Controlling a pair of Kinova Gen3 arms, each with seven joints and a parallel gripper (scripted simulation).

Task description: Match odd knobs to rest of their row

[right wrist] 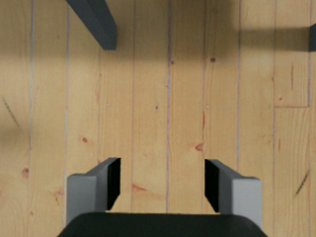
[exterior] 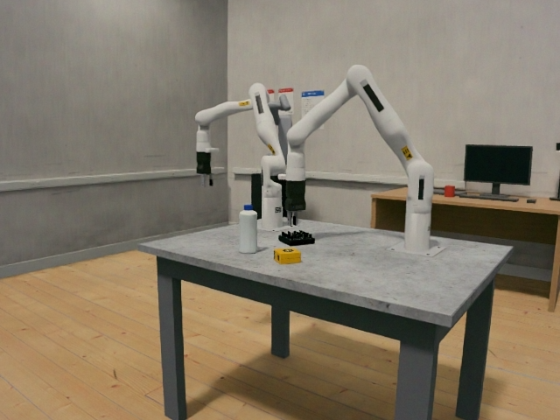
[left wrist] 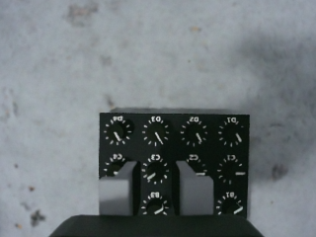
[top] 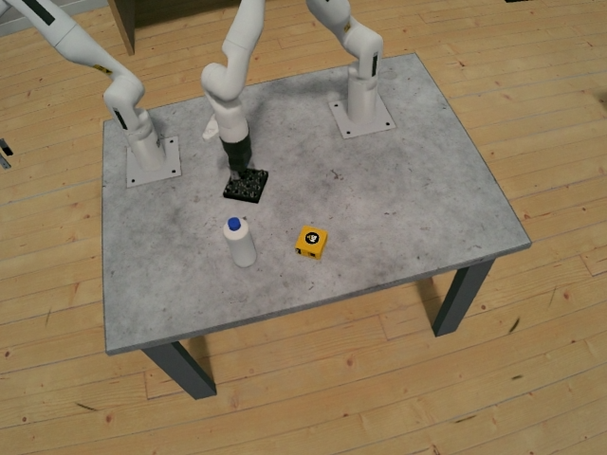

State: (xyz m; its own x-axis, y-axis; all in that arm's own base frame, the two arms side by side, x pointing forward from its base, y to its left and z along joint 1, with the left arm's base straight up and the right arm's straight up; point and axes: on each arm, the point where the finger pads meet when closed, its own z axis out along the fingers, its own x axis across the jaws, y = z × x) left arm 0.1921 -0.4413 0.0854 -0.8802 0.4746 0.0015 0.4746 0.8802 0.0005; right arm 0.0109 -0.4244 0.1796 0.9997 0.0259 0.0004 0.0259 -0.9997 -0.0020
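Observation:
The black knob box (top: 243,197) (exterior: 296,241) (left wrist: 174,148) lies flat on the table. My left gripper (top: 237,174) (exterior: 293,220) (left wrist: 156,180) is partly open and empty, a little above the box. In the left wrist view, knob C3 (left wrist: 155,172) shows between its fingers, pointing lower left. Knobs C1 (left wrist: 232,173) and C2 (left wrist: 197,172) point right; C4 (left wrist: 116,172), partly covered, seems to as well. Row D's knobs all point lower right. B1 and B3 point right and slightly up. B2, B4 and row A are hidden. My right gripper (exterior: 206,180) (right wrist: 162,176) is wide open and empty.
A white bottle (top: 243,249) (exterior: 248,230) with a blue cap and a yellow block (top: 311,241) (exterior: 287,255) stand on the table (top: 392,195) (exterior: 384,276) near the box. The right gripper hangs over the wooden floor, off the table's side.

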